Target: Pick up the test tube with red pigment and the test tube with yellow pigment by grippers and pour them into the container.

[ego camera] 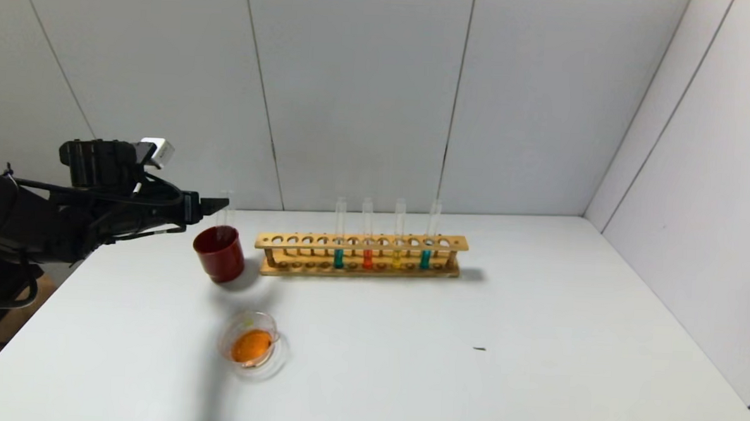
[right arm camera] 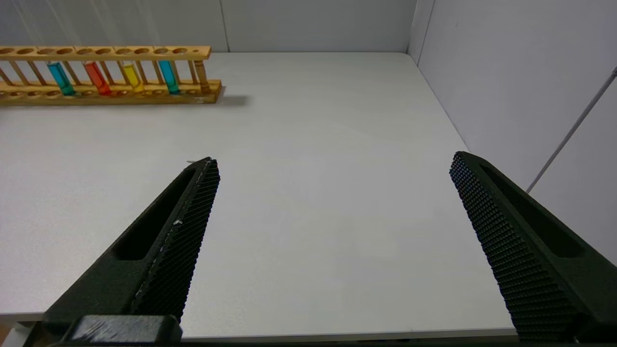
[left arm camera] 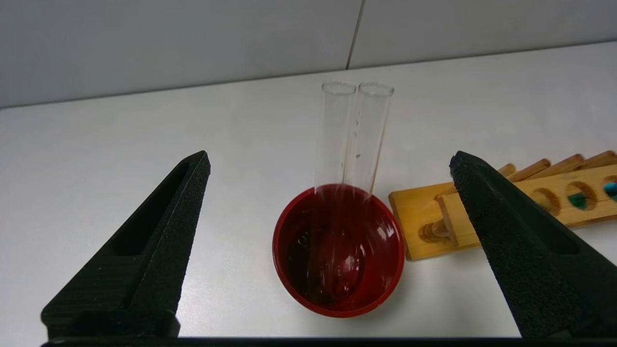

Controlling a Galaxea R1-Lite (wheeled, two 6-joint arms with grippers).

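Container (ego camera: 252,344) holding orange liquid, left gripper (left arm camera: 330,166) wide apart facing two empty tubes (left arm camera: 354,140), right gripper (right arm camera: 332,166) wide, unseen overhead.

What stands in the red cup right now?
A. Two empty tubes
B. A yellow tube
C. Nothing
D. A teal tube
A: in the left wrist view two clear, empty tubes stand side by side in the red cup, with the open left gripper in front of them.
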